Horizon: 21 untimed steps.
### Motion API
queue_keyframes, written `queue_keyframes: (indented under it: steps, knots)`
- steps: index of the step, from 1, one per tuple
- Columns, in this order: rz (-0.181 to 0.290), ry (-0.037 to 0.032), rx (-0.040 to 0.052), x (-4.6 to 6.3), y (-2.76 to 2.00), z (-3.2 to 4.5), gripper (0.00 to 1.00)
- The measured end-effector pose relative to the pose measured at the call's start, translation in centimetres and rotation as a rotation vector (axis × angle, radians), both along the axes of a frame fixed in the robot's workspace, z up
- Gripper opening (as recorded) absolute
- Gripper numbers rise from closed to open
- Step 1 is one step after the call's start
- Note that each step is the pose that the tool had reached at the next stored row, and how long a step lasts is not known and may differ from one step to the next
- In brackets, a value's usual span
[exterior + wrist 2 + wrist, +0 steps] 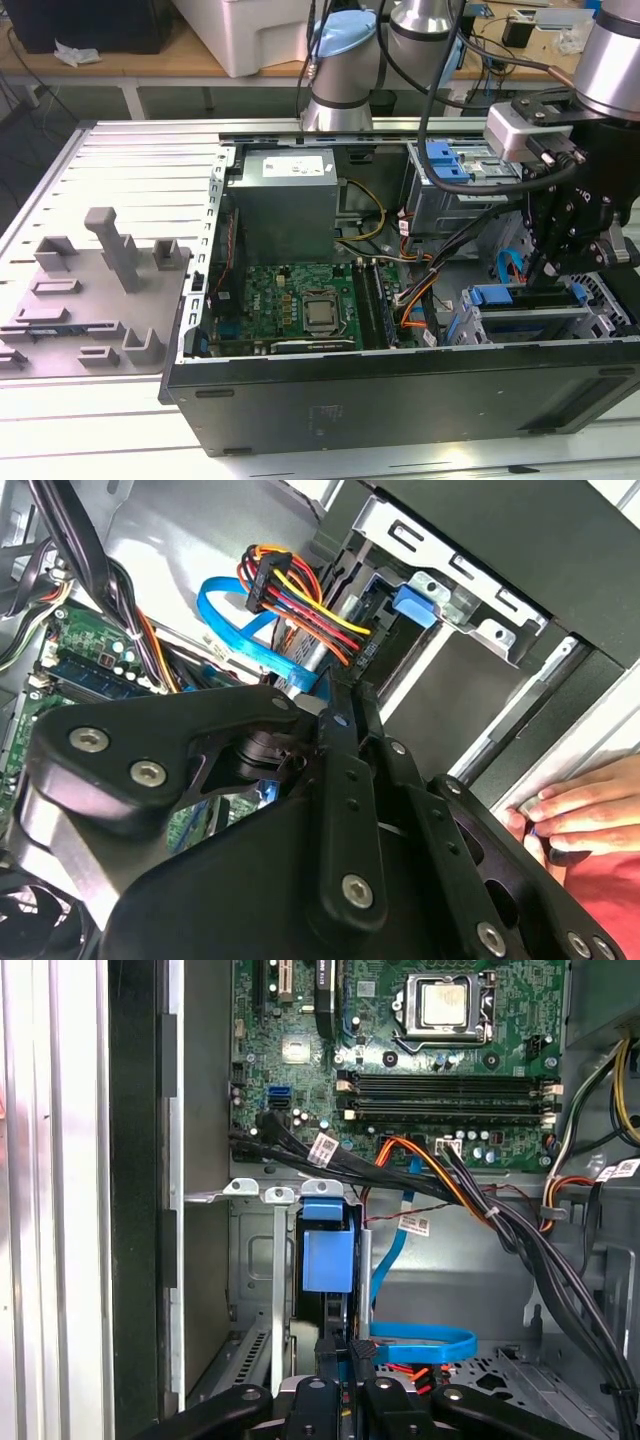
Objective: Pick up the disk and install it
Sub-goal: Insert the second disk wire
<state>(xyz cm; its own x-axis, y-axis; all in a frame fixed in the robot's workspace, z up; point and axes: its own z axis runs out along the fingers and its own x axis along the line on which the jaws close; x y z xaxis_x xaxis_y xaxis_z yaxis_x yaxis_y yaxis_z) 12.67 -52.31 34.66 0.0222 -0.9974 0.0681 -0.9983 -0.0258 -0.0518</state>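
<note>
The disk point(528, 321) stands on edge in a slot of the silver drive cage point(600, 300) at the front corner of the open computer case, on the exterior view's right. Its blue carrier bracket point(327, 1256) shows along the top in the first wrist view. My gripper point(541, 276) reaches straight down onto the disk's upper edge. Its black fingers point(328, 1352) are drawn close together there, shut on that edge. The second wrist view shows the black finger linkages point(345, 780) side by side in front of the cage.
A blue data cable point(425, 1339) and a coloured power cable bundle point(300, 600) lie beside the slot. The motherboard point(300, 300) and grey power supply point(285, 205) fill the case's middle. A person's hand point(570, 815) is beyond the case edge. A grey fixture plate point(90, 300) lies on the exterior view's left.
</note>
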Motion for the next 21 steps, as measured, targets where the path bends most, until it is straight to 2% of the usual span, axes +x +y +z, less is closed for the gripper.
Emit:
queue_keyframes:
  steps: [21]
  knots:
    - [0.000,0.0000,-0.0002,0.07,0.00,-0.38,0.16]
